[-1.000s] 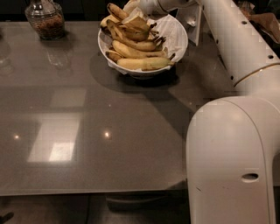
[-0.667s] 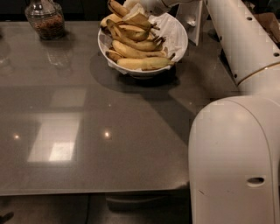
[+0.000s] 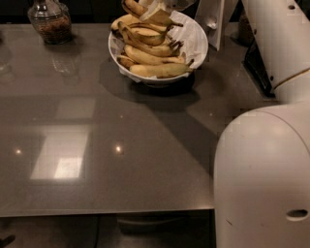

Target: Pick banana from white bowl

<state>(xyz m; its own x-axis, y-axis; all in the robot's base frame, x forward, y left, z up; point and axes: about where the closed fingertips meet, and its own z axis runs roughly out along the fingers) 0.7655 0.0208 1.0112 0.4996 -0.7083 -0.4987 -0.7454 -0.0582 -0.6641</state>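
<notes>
The white bowl (image 3: 199,44) stands at the far middle of the grey table, lined with crumpled white paper and holding several yellow bananas. A brown-mottled banana (image 3: 137,7) lies highest on the pile at the bowl's far side, partly cut off by the top edge of the view. My gripper (image 3: 160,6) is right above the bowl's far part, against that top banana and another one (image 3: 162,18). Most of the gripper is out of view. The white arm runs down the right side.
A glass jar (image 3: 49,20) with brown contents stands at the far left. A white upright card (image 3: 213,22) stands behind the bowl on the right. My large white arm body (image 3: 264,174) fills the near right. The table's front edge runs along the bottom.
The gripper has risen slightly toward the top edge of the view above the bowl. The topmost bananas have shifted a little with it. The bowl has not moved.
</notes>
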